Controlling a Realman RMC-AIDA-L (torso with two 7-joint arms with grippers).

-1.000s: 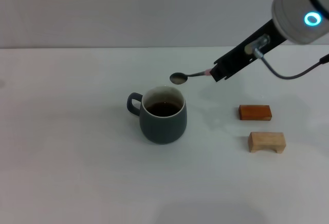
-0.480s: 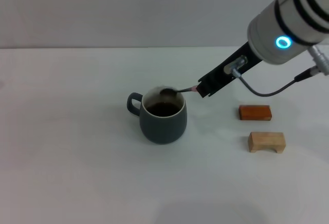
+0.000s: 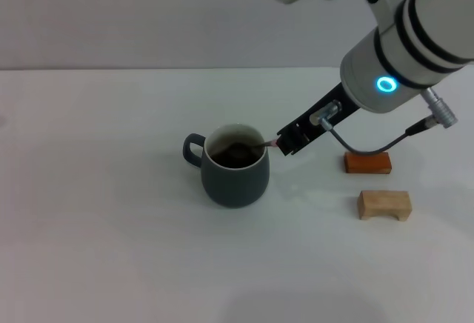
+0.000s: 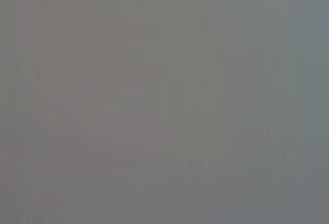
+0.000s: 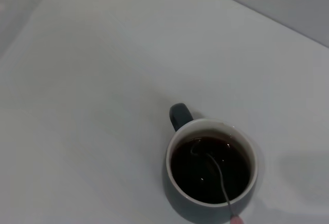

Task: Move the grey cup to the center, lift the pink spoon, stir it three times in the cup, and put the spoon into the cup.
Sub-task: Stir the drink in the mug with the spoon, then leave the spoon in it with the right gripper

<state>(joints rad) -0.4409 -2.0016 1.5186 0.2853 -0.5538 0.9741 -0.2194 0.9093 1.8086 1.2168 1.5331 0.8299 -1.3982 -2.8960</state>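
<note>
Two steps judged done, a third apparently under way, one left. Standing upright near the middle of the white table (image 3: 111, 249), handle toward the robot's left: grey cup (image 3: 235, 181), so probably no more shifting needed. Up off the table and held by the right gripper (image 3: 284, 144), pinched tight on the handle end with only a sliver of pink showing at the fingertips: pink spoon (image 3: 257, 146). Slanting in over the cup's rim from the robot's right, metal bowl dipped under the dark liquid, slim neck crossing the surface as shown from the right wrist view. Impossible to tell how many of the three stirs are made; most likely somewhere within the stirring. Left to do: finish the circles, then let go so as to leave the spoon resting inside the cup. Nowhere in sight: left gripper, with its wrist view only blank grey. Lying well apart from the cup on the robot's right: orange-brown block (image 3: 366, 162) and pale wooden block (image 3: 384, 204).
</note>
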